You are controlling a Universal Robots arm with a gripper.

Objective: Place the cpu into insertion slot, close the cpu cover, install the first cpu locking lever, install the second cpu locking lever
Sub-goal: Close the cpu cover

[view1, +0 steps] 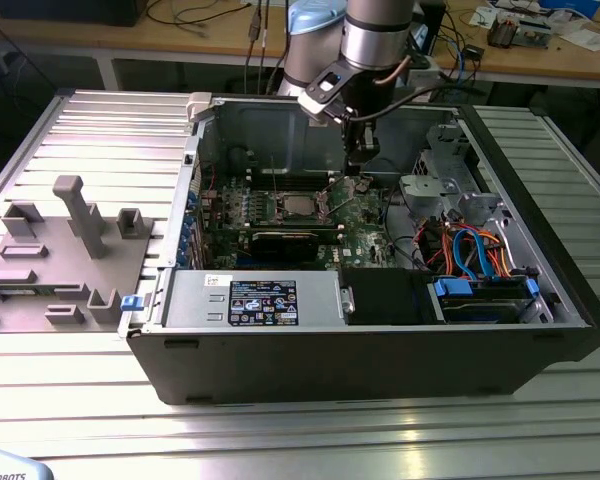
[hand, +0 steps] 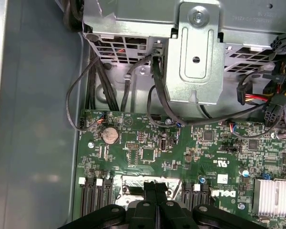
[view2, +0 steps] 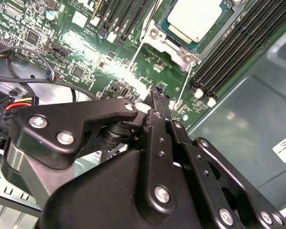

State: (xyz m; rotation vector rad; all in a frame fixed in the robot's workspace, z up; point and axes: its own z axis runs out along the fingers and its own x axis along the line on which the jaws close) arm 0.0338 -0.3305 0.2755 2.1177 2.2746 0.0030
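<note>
Cpu [view2: 200, 21]: seated silvery top up in the insertion slot [view2: 155, 33] on the green board [view2: 109, 67], ringed by the cpu cover [view2: 172, 45] lying flat at its edge, black memory slots [view2: 238, 43] on both sides. Gripper [view2: 158, 93]: low over the board near the socket's corner, apart from the chip, jaws pressed together with nothing seen between; on the exterior view's right of the cpu, inside the open computer case [view1: 380, 350]. Thin wire levers [view2: 136, 57]: stretched from the socket toward the fingertips, contact impossible to tell.

We are seeing a ribbed metal table [view1: 280, 440] spreading below the claw [view1: 356, 172], and a wooden workbench [view1: 80, 38] running beyond it, carrying loose cables [view1: 195, 12].
</note>
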